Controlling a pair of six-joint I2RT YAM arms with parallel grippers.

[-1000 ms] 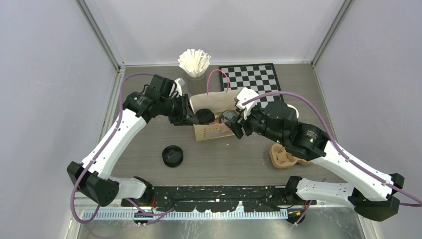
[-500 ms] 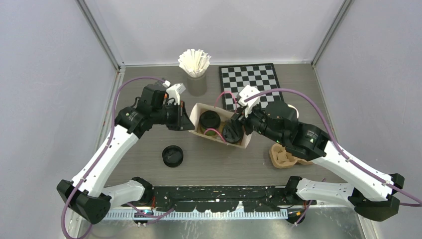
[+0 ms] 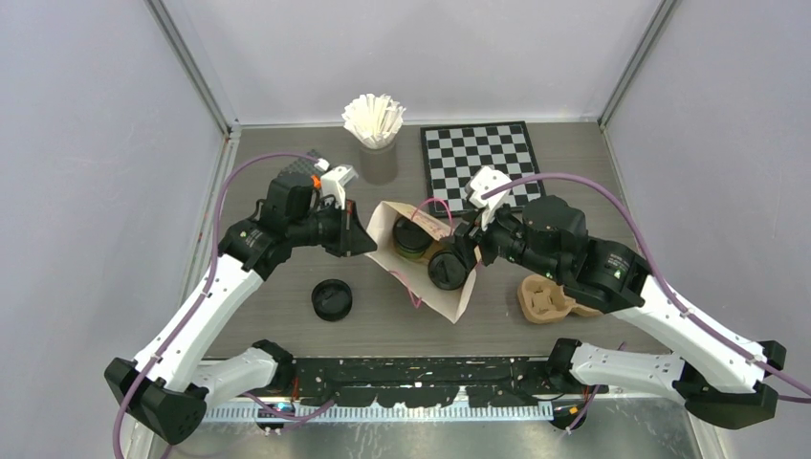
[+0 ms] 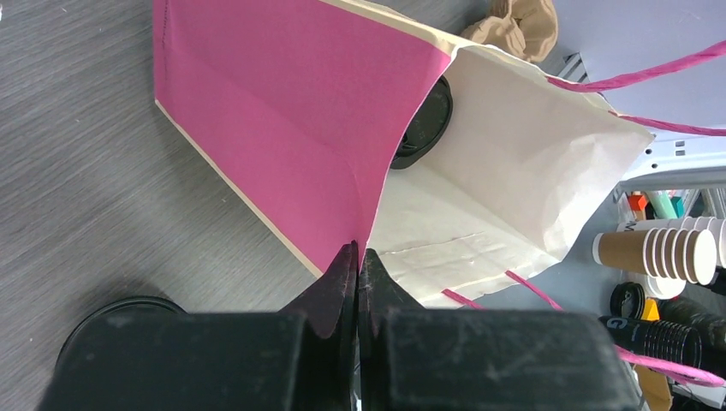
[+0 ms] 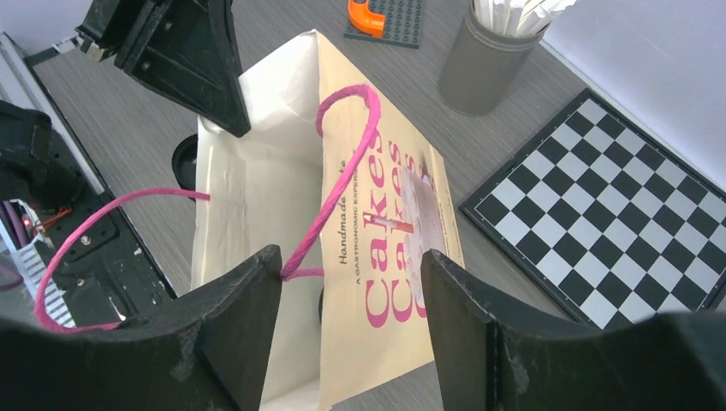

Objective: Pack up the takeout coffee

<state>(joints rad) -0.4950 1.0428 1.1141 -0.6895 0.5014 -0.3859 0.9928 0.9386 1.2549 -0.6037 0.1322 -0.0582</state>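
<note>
Between the two arms on the worktop, a turn of the paper bag since a second back: then lying almost square across, now slewed on a diagonal, one corner swung toward the near edge. Clamped on the bag's edge, where pink panel meets cream inside, the left claw, jaws closed flat on the paper; a second ago still partly parted and further in over the bag. Hardly shifted, the right claw, jaws wide apart, straddling the printed side wall and gripping nothing. Inside the bag, the takeout coffee, olive wall and black top plain from above; from the left wrist, only part of that top past the pink fold. At the right claw's tip in the overhead view, a second round black shape: another cup top. Alone on the worktop by the left arm, a dark round lid, unmoved; any cup beneath it not to be made out. Bag's bottom hidden in every view
</note>
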